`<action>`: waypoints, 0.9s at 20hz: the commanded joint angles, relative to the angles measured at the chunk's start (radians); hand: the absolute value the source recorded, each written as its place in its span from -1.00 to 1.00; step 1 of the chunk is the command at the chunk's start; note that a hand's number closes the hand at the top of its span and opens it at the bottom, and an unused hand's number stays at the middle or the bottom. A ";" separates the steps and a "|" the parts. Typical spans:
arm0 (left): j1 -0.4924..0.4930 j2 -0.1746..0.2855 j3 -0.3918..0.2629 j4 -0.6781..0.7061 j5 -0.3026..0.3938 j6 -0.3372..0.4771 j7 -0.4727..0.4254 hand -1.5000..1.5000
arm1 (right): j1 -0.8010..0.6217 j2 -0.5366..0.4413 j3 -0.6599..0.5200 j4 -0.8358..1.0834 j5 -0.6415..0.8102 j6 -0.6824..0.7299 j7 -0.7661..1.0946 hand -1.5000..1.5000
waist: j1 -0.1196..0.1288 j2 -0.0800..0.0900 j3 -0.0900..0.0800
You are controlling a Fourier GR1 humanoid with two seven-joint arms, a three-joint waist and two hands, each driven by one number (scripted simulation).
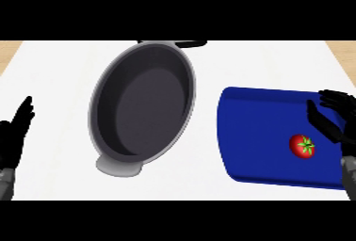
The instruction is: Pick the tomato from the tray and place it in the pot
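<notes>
The tomato (pixel 303 146) is lying on the blue tray (pixel 257 132), in the tray's right half toward its 4 o'clock corner, with its green star-shaped calyx facing up. The right hand (pixel 330 124) is showing at the view's 3 o'clock edge, over the tray's right side, with its fingers straight and spread and its thumb apart from them, closing on nothing. From that hand the tomato is sitting at about 7 o'clock, just beside the lowest finger, with a thin strip of blue showing between the two, so they are looking apart rather than touching. The grey right forearm is coming in below the hand, crossing the tray's right edge. The tray is resting flat on the white counter (pixel 62 70), turned slightly so that its near edge is slanting down toward 4 o'clock. At about 9 o'clock from the tray, near it but not touching, the dark grey pot (pixel 111 94) is standing with nothing inside, its pale rim tilting toward 1 o'clock, a light grey handle (pixel 119 166) pointing to 7 o'clock and a black handle (pixel 188 44) at its 1 o'clock end. The left hand (pixel 14 136) is resting at the view's 9 o'clock edge, fingers straight and pointing up, well apart from the pot.
</notes>
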 commanded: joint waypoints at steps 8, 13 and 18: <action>-0.046 -0.010 -0.035 -0.067 0.002 0.008 0.285 0.00 | 0.194 -0.048 0.168 -0.260 0.446 -0.523 0.307 -1.00 | 0.019 -0.005 0.003; -0.003 -0.046 -0.048 -0.039 -0.026 0.040 0.223 0.00 | 0.269 -0.228 0.193 -0.282 0.500 -0.315 0.610 -1.00 | 0.011 -0.001 -0.005; -0.010 -0.025 -0.058 -0.101 -0.022 0.020 0.279 0.00 | 0.276 -0.398 0.232 -0.446 0.502 -0.089 0.901 -1.00 | 0.031 -0.006 -0.003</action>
